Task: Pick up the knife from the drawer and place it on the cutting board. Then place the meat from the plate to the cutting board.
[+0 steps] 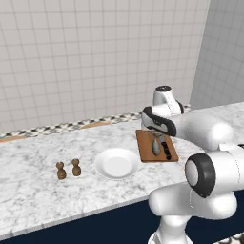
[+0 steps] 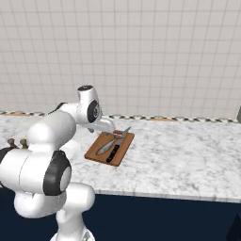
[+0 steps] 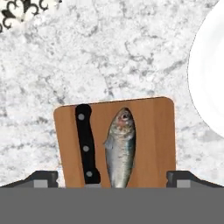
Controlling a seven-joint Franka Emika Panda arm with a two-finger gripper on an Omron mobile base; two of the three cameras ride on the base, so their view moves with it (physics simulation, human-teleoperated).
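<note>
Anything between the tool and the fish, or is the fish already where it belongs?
Nothing visible in the way. The fish already lies on the cutting board, beside the knife. The tool hovers over the board, fingertips spread wide, holding nothing. The plate sits empty beside the board.

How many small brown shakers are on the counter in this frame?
2. One shaker and a second shaker stand side by side on the marble counter, left of the white plate. None else visible.
</note>
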